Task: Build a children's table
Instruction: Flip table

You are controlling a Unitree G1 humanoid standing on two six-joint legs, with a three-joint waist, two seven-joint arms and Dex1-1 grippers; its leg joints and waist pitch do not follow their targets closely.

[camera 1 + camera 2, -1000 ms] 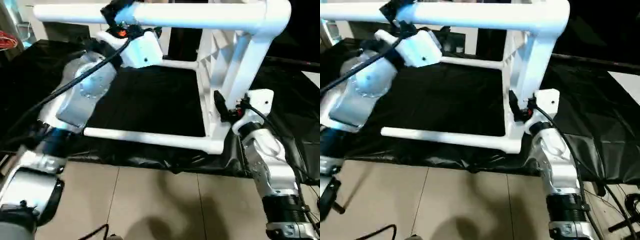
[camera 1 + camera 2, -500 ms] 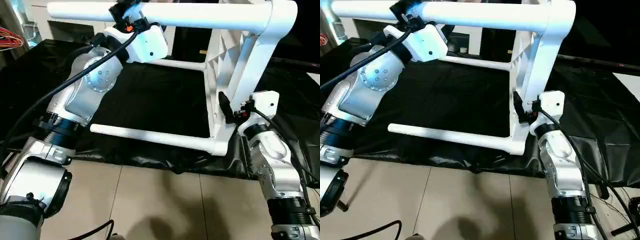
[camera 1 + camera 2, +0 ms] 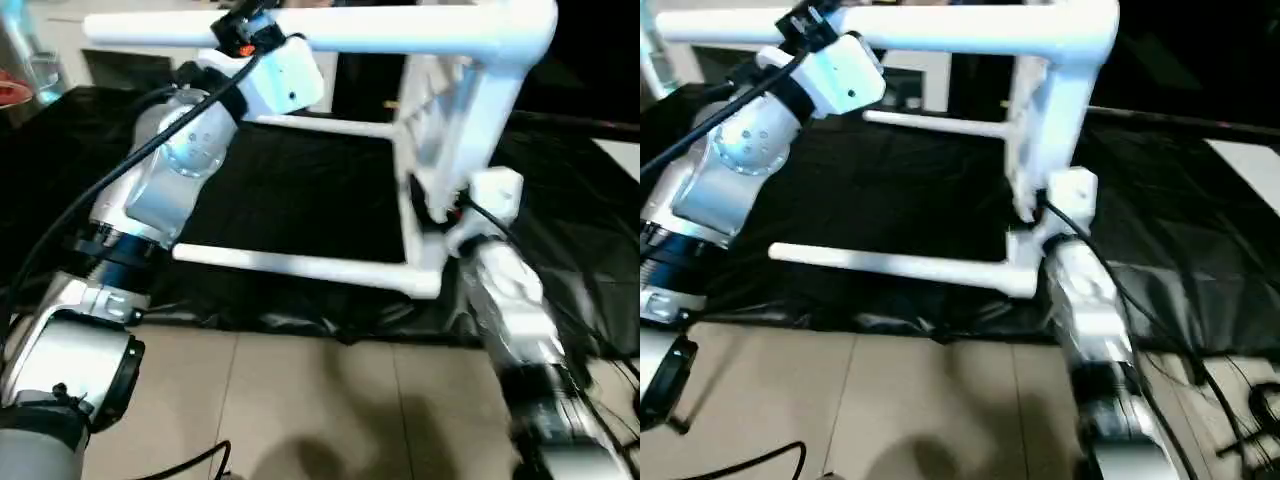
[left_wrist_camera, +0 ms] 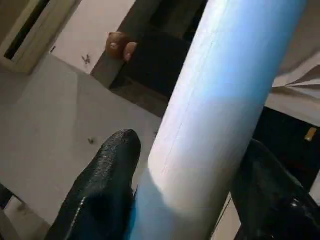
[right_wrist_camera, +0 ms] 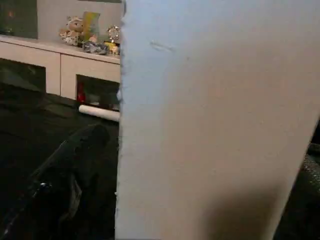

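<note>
1. The children's table [image 3: 455, 110] lies on its side on a black sheet [image 3: 300, 190] spread over the floor. Its square top stands on edge at the robot's right, with the ribbed underside facing the robot's left.
2. All visible legs run horizontally, long axes pointing from the top toward the robot's left. The upper near leg [image 3: 330, 28] is highest in the head views. The lower near leg [image 3: 300, 265] lies along the sheet's near edge, and a far leg [image 3: 330, 125] shows behind it, low near the sheet.
3. The left gripper [image 3: 245, 22] is at the upper near leg, well out from the top. In the left wrist view its two black fingers [image 4: 102, 190] sit on either side of the leg [image 4: 215, 115] and are closed on it.
4. The right gripper [image 3: 425, 200] is at the near edge of the top, between the two near corner sockets. In the right wrist view one black finger [image 5: 60, 175] lies beside a white surface of the table [image 5: 215, 120]; the other finger is hidden, so the grip probably holds the edge, but closure cannot be told.
5. A person's fingertip [image 4: 120, 46] shows on a dark edge beyond the leg in the left wrist view.
6. A white cabinet [image 5: 60, 62] carrying small items stands beyond the sheet.
</note>
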